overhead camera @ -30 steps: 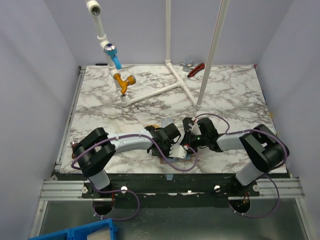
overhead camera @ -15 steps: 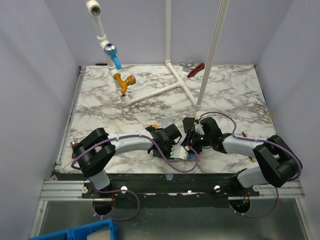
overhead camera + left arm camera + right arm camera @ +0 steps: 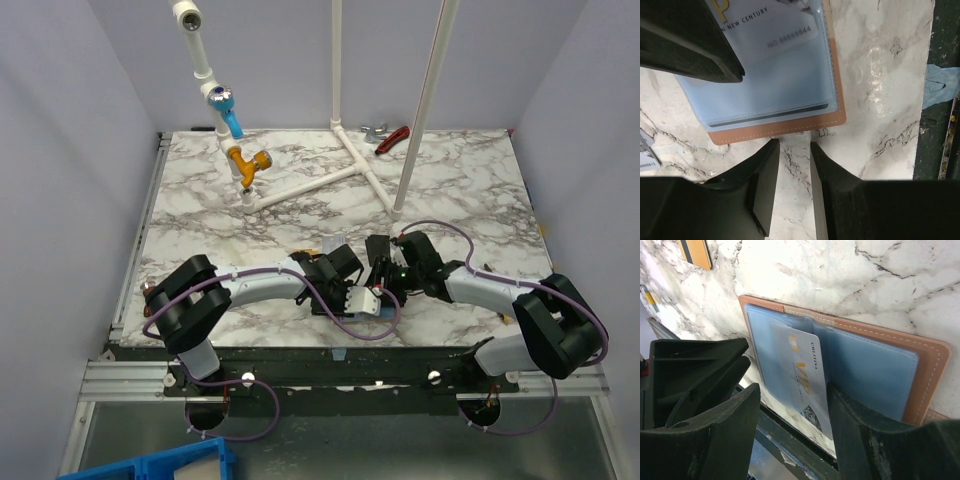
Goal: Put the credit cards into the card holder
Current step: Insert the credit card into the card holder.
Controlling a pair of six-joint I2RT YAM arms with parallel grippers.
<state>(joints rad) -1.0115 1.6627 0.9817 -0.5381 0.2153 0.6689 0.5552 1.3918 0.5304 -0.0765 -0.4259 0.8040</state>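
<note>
Tan card holder, edges cut off (wrist cams).

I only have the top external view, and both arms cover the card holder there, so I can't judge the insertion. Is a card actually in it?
Observer: Yes. The right wrist view shows a white VIP card partway into a clear pocket of the open card holder, its other end outside.
Operator: Is the right gripper pinching it?
Observer: No. The right gripper has its jaws apart, straddling the card, with a gap on one side.
Operator: And the left?
Observer: The left gripper holds nothing; its jaws stand slightly apart at the holder's brown edge, nothing between them.
</note>
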